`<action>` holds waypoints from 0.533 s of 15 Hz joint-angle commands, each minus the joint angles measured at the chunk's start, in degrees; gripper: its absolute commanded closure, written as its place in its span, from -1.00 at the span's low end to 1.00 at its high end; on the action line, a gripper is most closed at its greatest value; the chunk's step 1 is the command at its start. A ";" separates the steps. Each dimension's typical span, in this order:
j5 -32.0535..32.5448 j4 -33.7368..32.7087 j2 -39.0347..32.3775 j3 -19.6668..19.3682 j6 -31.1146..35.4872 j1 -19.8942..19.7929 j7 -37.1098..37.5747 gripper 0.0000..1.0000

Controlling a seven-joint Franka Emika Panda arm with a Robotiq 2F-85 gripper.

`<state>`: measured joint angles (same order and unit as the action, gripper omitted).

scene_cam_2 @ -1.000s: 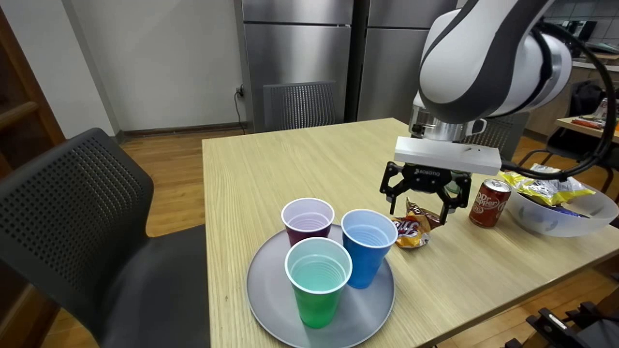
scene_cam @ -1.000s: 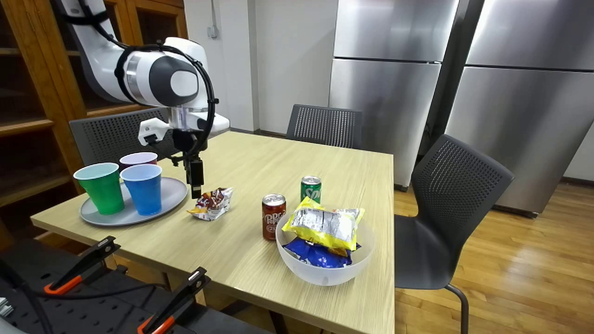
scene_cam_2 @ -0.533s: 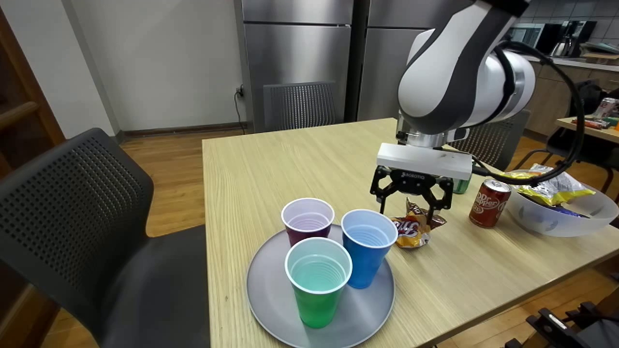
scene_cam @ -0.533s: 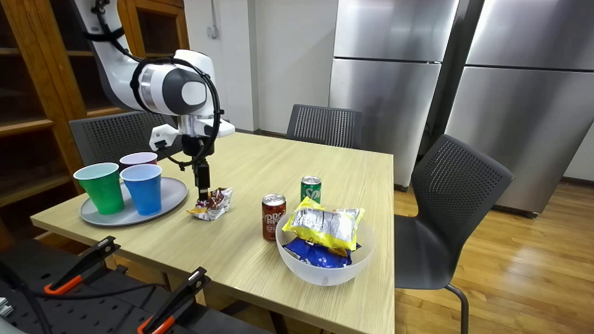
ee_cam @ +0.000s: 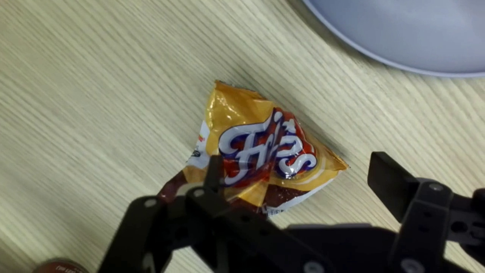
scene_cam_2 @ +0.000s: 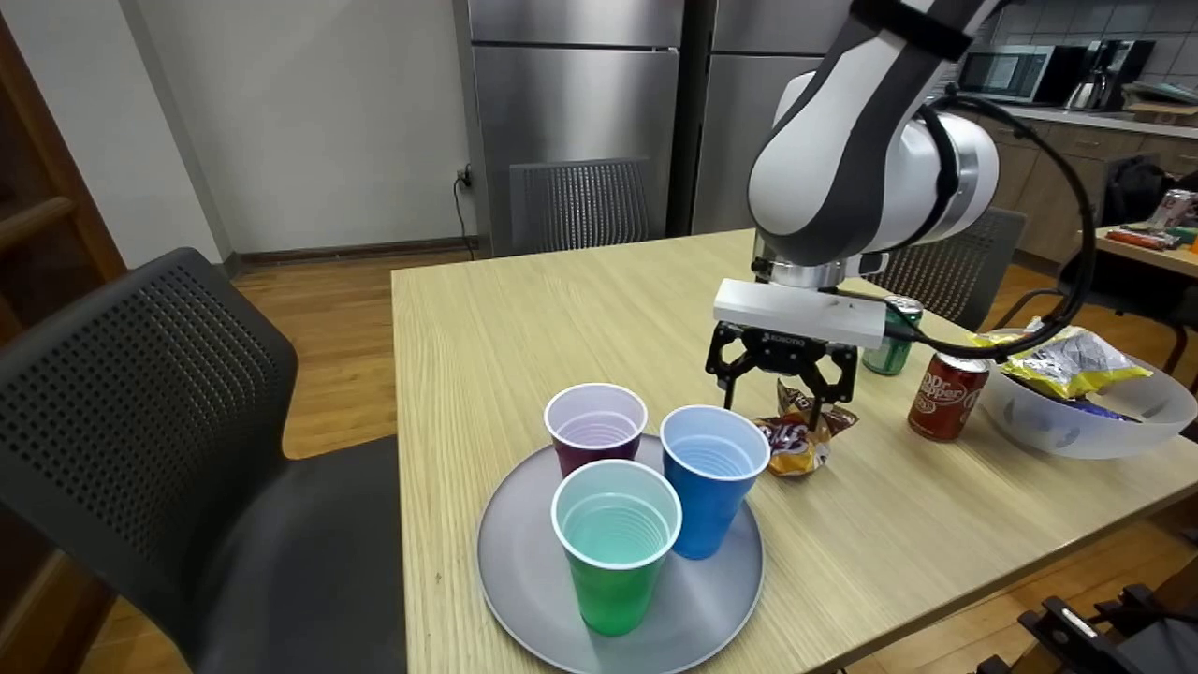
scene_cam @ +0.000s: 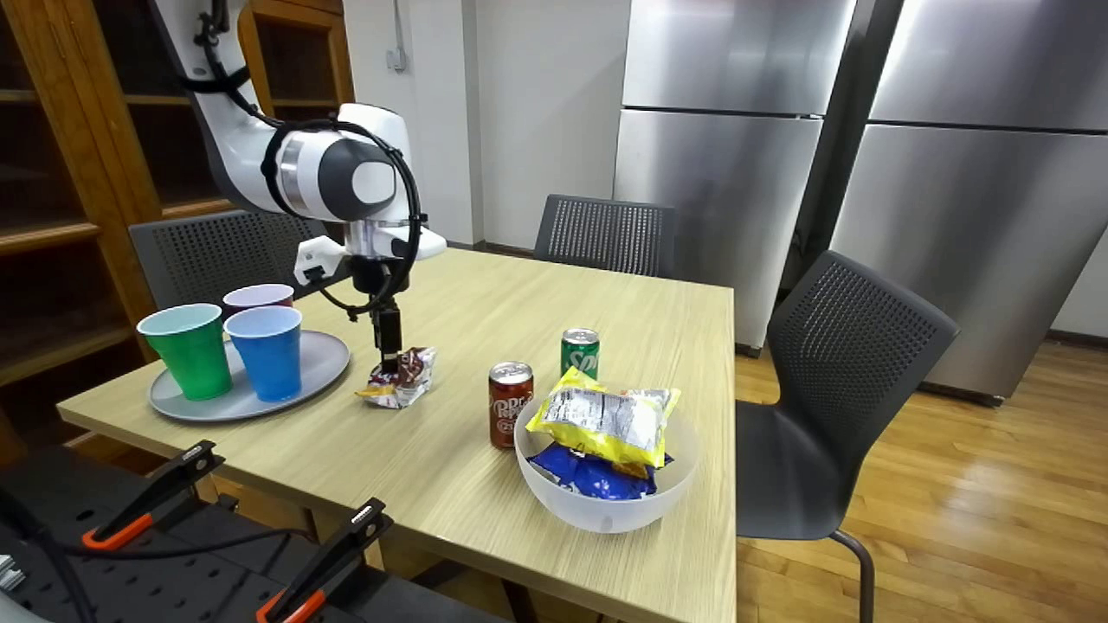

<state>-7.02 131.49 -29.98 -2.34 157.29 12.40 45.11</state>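
Note:
My gripper [ee_cam: 299, 174] is open and points down at an orange and brown Fritos bag [ee_cam: 261, 140] on the table. In the wrist view one finger overlaps the bag's left part and the other is to the right, apart from the bag. In an exterior view the gripper [scene_cam_2: 772, 410] has one finger at the bag [scene_cam_2: 794, 457] and the other beside it, near the blue cup. In an exterior view a finger [scene_cam: 389, 363] covers part of the bag [scene_cam: 417, 381] and seems to touch it. Nothing is held between the fingers.
A grey plate [scene_cam_2: 524, 580] holds a green cup [scene_cam_2: 613, 590], a blue cup [scene_cam_2: 707, 505] and a purple cup [scene_cam_2: 596, 421]. A Dr Pepper can [scene_cam: 511, 411], a green Sprite can [scene_cam: 579, 353] and a frosted bowl [scene_cam: 597, 515] with snack bags stand across from it. Chairs surround the table.
My gripper has come down and moved onto the bag, rightward in an exterior view and leftward in the opposite one. The bag has shifted slightly in the last half second. The fingers stay apart.

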 commanded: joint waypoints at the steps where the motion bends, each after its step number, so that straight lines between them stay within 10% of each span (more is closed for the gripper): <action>1: -0.59 -2.16 -1.13 -0.91 -1.47 1.18 1.45 -0.35; 8: -0.49 -2.51 -1.39 -1.10 -1.52 1.32 1.33 0.73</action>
<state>-7.04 130.29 -30.96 -2.57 157.27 12.46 45.11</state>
